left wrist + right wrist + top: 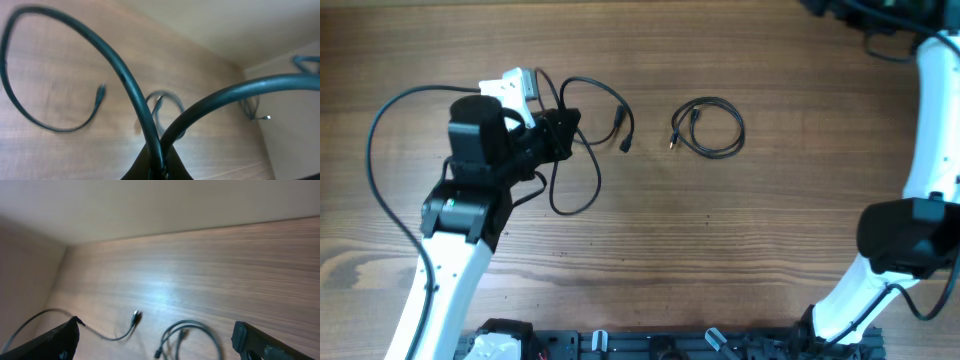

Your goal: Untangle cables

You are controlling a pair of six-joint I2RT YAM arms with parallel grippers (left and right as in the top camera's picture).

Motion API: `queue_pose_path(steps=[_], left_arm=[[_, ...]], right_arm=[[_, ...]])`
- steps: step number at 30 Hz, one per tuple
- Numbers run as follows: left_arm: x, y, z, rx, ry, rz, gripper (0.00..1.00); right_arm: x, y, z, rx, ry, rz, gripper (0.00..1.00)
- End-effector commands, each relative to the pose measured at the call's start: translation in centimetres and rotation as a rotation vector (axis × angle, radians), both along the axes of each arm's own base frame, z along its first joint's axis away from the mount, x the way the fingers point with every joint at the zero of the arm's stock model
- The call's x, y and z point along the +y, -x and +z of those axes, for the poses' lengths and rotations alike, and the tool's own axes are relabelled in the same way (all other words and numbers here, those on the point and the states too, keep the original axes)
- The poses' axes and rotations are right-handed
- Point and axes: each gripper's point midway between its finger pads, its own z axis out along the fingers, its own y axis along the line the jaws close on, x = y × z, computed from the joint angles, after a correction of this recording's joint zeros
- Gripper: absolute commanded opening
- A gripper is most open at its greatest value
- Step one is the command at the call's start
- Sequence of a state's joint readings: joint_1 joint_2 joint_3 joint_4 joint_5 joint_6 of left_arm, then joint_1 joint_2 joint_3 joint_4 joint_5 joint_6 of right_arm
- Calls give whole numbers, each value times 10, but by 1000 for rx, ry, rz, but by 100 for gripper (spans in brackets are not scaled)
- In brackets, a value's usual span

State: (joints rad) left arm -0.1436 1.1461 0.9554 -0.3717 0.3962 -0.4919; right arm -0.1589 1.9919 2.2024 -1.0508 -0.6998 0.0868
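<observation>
1. When viewed from above, upper left of frame: left gripper [560, 128], clamped shut on the loose cable [617, 97], loops spilling right and down, ending in a plug [625, 145].
2. Upper centre, just right of that plug and not touching it: coiled cable [710, 127], flat on the table [770, 240].
3. In the right wrist view: right gripper [156, 326] spread wide, holding nothing; coiled cable at the bottom edge.
4. Bare wood across the middle, lower centre and right; right arm [930, 130] close along the right edge.
</observation>
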Motion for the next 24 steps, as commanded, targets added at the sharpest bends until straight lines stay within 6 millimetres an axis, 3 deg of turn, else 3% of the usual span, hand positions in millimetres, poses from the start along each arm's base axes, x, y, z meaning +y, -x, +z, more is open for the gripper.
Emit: queue_pose_path(steps=[1, 2, 3, 4, 7, 12, 17, 24], left_arm=[[-14, -10, -49, 174, 5, 15, 10], [-17, -11, -60, 203, -1, 6, 18], [-21, -13, -73, 238, -9, -1, 35], [-22, -14, -81, 260, -14, -2, 46], [-21, -16, -99, 308, -27, 1, 99], [-1, -24, -100, 264, -124, 86, 100], [29, -26, -78, 184, -211, 191, 100], [114, -1, -55, 214, -239, 461, 100]], right_arm=[[32, 4, 1, -16, 53, 67, 100], [38, 6, 0, -9, 53, 77, 100], [43, 8, -1, -2, 52, 88, 100], [46, 9, -2, 4, 51, 93, 100], [50, 13, -5, 26, 49, 102, 100], [61, 26, -13, 71, 63, 143, 100], [82, 56, -41, 233, 155, 159, 99], [139, 87, -60, 326, 289, 201, 98]])
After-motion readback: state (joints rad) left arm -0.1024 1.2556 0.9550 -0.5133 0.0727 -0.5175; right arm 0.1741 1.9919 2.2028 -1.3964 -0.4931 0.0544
